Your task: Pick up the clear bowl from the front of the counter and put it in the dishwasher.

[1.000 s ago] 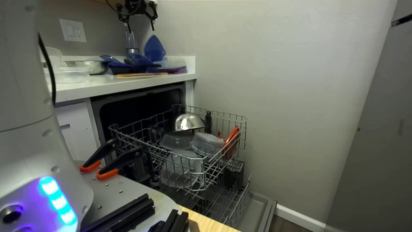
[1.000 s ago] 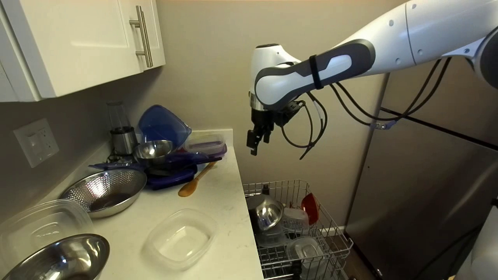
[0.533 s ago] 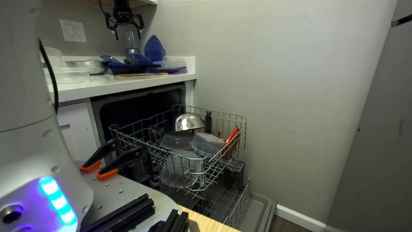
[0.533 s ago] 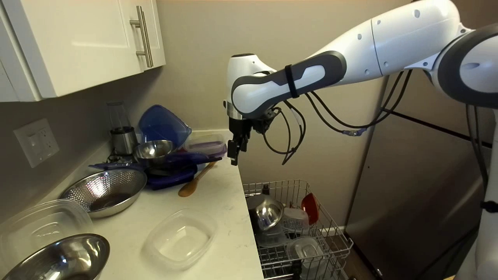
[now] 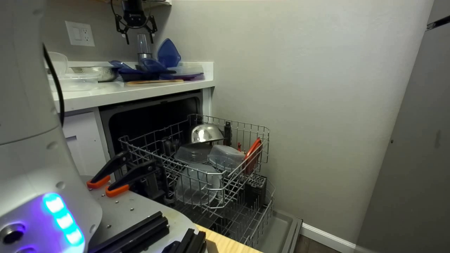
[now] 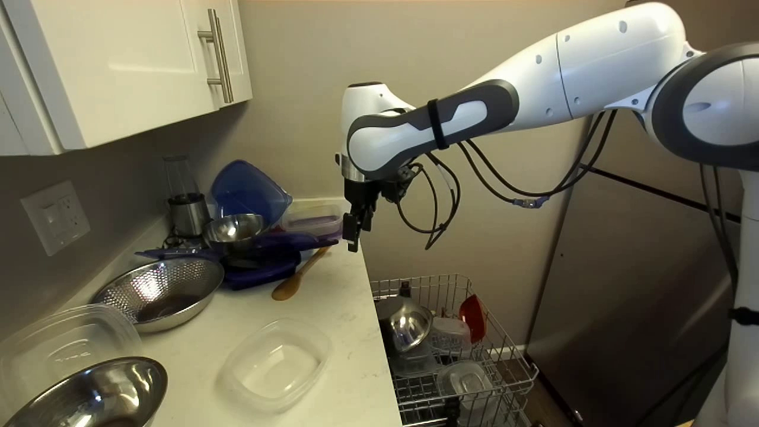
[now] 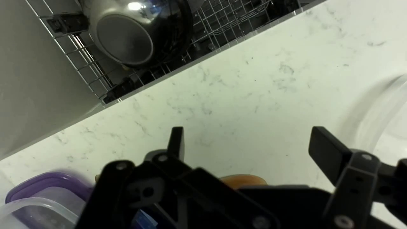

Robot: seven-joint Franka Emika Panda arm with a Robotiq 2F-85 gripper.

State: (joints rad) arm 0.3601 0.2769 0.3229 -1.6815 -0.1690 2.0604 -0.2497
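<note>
Because the clear bowl (image 6: 277, 365) sits ungrasped on the near stretch of counter (image 6: 350, 350), grasping, lifting and placing all seem undone. To its right, lower, is the dishwasher (image 6: 415, 388); farther off, the empty end effector (image 7: 249, 143) hangs above the counter, jaws apart.

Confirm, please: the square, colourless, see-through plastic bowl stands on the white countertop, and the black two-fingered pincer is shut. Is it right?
One point is wrong: the black two-fingered pincer is open, not shut; the wrist view shows its fingers wide apart. The square, colourless, see-through plastic bowl does stand on the white countertop.
</note>
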